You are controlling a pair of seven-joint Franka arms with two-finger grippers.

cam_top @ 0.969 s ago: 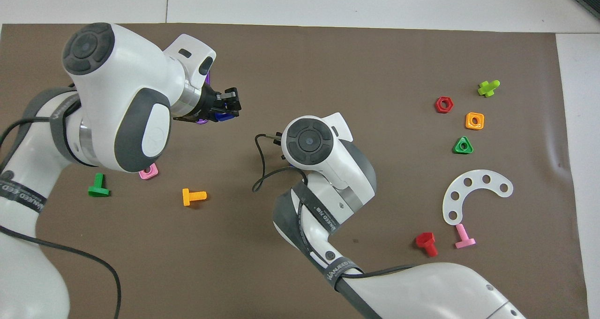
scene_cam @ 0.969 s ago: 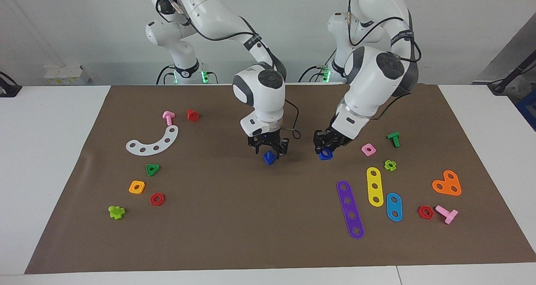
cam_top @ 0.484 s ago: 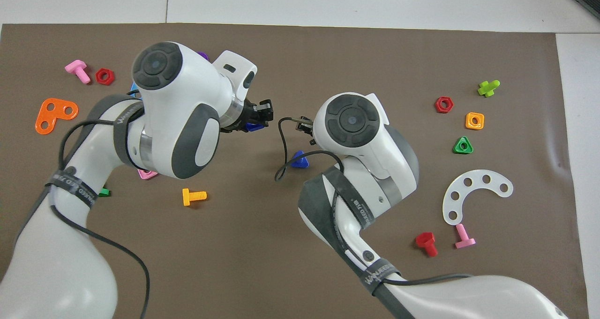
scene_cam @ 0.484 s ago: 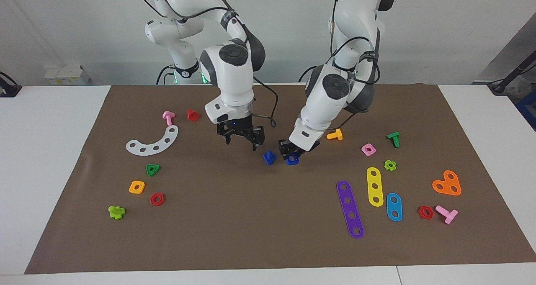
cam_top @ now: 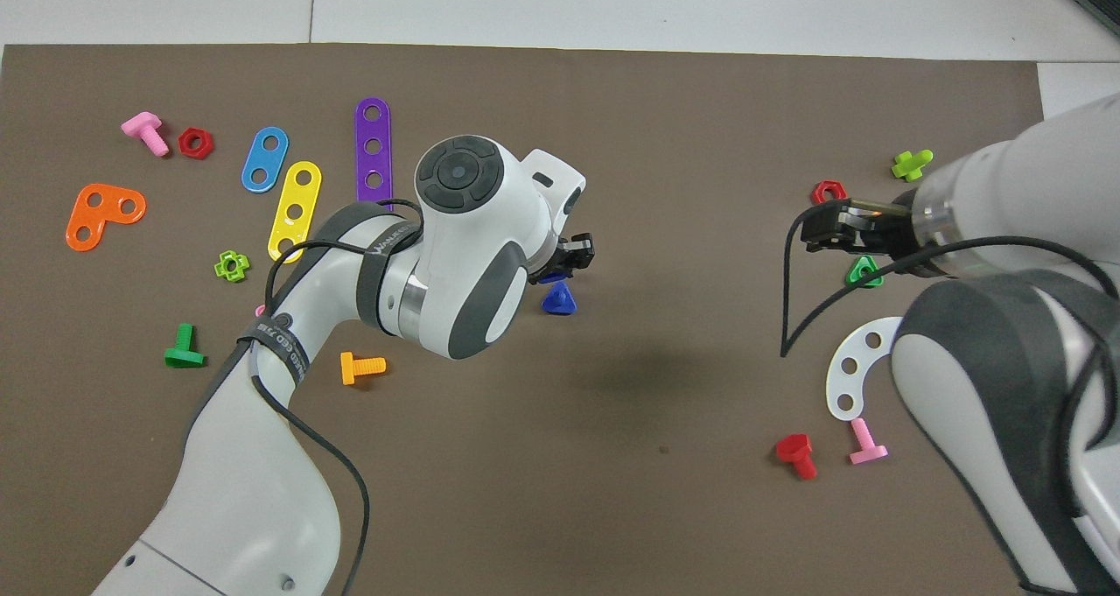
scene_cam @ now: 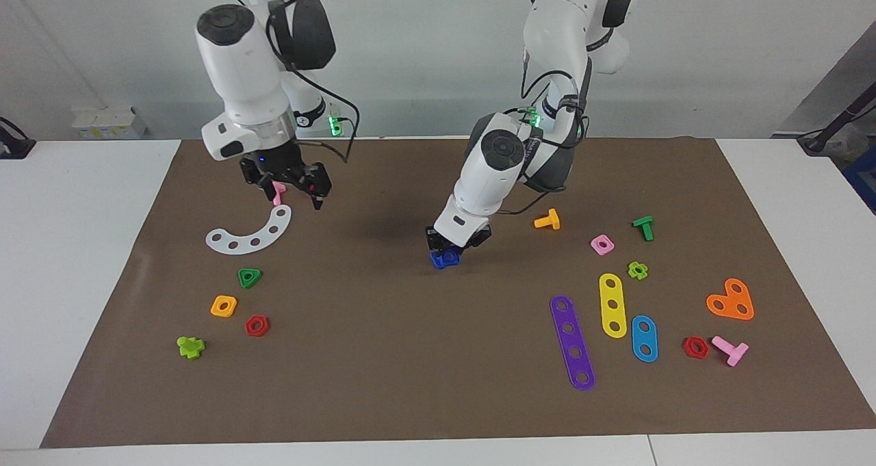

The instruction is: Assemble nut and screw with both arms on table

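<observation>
The dark-blue screw (scene_cam: 436,262) (cam_top: 558,299) stands on the brown mat of the table (scene_cam: 383,356) near its middle. My left gripper (scene_cam: 453,246) (cam_top: 570,259) is low beside it, shut on the dark-blue nut (scene_cam: 450,255) (cam_top: 549,276). The nut sits right against the screw's top; whether they touch I cannot tell. My right gripper (scene_cam: 293,193) (cam_top: 812,231) hangs open and empty, raised over the white curved strip (scene_cam: 250,233) at the right arm's end of the mat.
An orange bolt (scene_cam: 547,219), a pink square nut (scene_cam: 602,245) and a green bolt (scene_cam: 643,228) lie toward the left arm's end. Purple (scene_cam: 572,343), yellow and blue strips lie farther out. A pink bolt (scene_cam: 277,193) lies by the white curved strip.
The left gripper carried the nut across to the screw. The right gripper left the screw standing on the mat, rose and swung away toward its own end of the table.
</observation>
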